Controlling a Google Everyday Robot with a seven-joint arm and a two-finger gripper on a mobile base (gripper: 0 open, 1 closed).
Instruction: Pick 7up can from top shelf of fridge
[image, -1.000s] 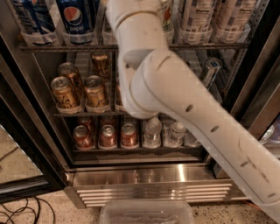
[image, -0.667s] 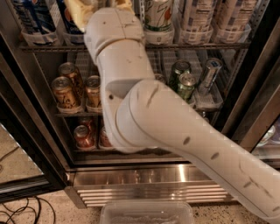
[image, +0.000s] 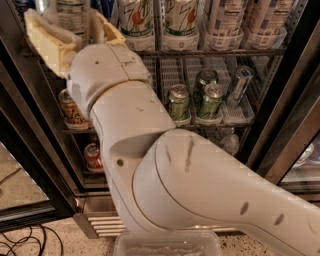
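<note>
While the white arm (image: 200, 190) fills the middle of the view, the end effector (image: 67, 22) sits high at the upper left, inside the fridge (image: 287, 120) and level with the top shelf (image: 215, 51). It brackets a white can (image: 72, 15) bearing small print; whether it clamps that can cannot be told. Just to its right, a 7up can (image: 136, 20) stands upright on the top shelf, with a second 7up can (image: 180, 20) beside it. On the rack below stand 3 green cans (image: 178, 102), and a silver can (image: 239, 85) leans tilted near them. A clear tray (image: 167, 245) lies at the bottom edge.
</note>
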